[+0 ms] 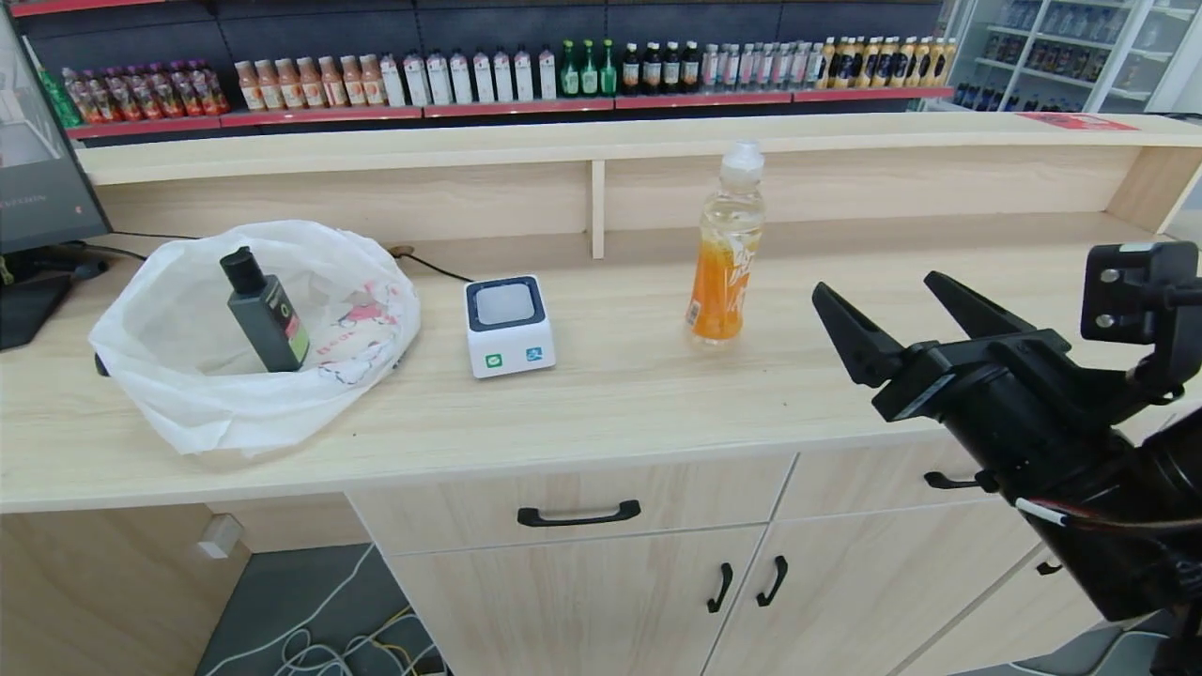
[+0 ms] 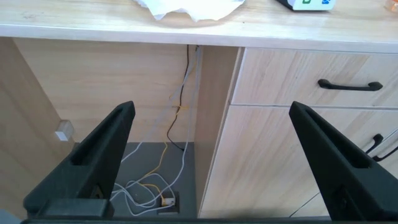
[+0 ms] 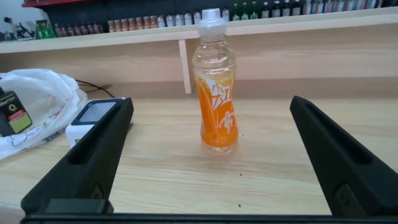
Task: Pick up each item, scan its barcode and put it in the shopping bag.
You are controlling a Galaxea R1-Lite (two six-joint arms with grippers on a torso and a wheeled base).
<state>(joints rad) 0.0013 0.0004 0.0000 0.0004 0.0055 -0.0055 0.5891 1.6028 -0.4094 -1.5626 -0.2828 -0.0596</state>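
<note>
Leftward, crinkly white plastic shopping bag [image 1: 178, 399]

Bright, even light is falling from above onto the counter [image 1: 601, 413], leaving shadows soft and short. The bottle [image 1: 725, 253] is casting a faint shadow at its foot, and light is passing through it, making the orange drink glow. The bag [image 1: 188, 394] is shading the counter under its rim, while its plastic is catching a mild sheen. The scanner [image 1: 507, 324] window is reflecting a pale glare. The fridge [image 1: 1061, 47] at the far right is looking washed out. Under the counter, the recess [image 2: 112, 93] is lying dimmer. The left gripper [image 2: 211, 106] and right gripper [image 3: 211, 102] are showing as near-black shapes. Straight edges are bowing toward the head view's borders.
</note>
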